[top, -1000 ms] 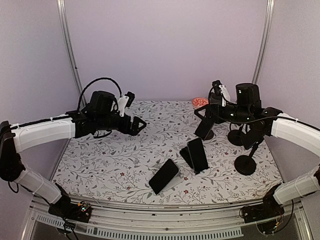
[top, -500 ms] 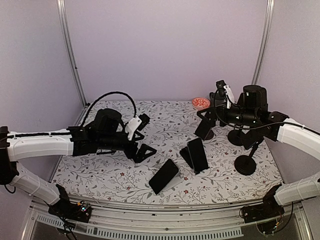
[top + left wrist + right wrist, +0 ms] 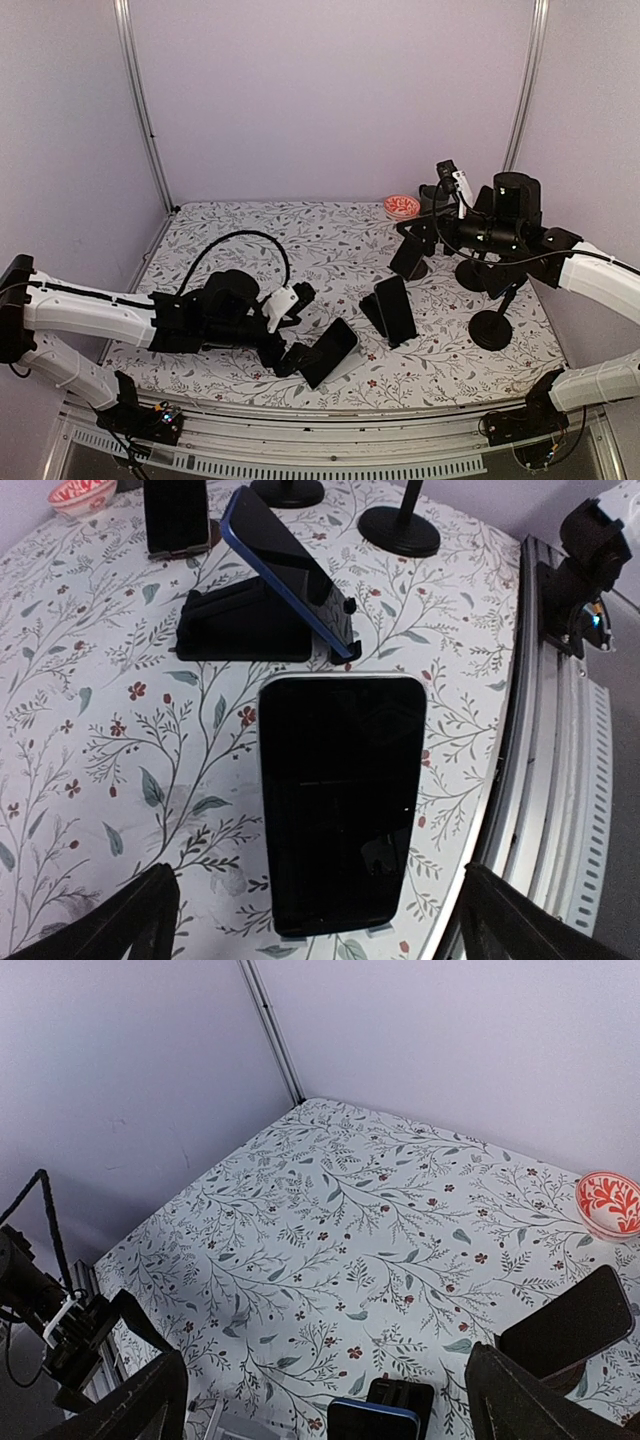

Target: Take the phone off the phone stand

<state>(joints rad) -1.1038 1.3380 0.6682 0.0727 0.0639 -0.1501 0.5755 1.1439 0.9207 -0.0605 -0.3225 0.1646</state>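
Note:
A black phone [image 3: 328,351] leans on a clear stand near the table's front edge. In the left wrist view the phone [image 3: 340,798] fills the middle, with the stand's clear tabs [image 3: 274,950] under its lower edge. My left gripper [image 3: 297,328] [image 3: 318,890] is open just left of the phone, one finger [image 3: 110,920] on each side, not touching it. My right gripper [image 3: 418,210] [image 3: 325,1385] is open and empty, held high at the back right.
A blue-edged phone [image 3: 396,308] [image 3: 285,565] leans on a black stand [image 3: 240,630] behind the first. A third phone [image 3: 408,256] [image 3: 570,1330] sits on a round-based stand. Black round-base stands [image 3: 490,328] are at right. A red bowl [image 3: 400,206] is at the back. The metal front rail [image 3: 560,780] is close.
My left arm swung from the back left down to the front centre and now has its open fingers beside the near phone. My right arm drifted slightly right.

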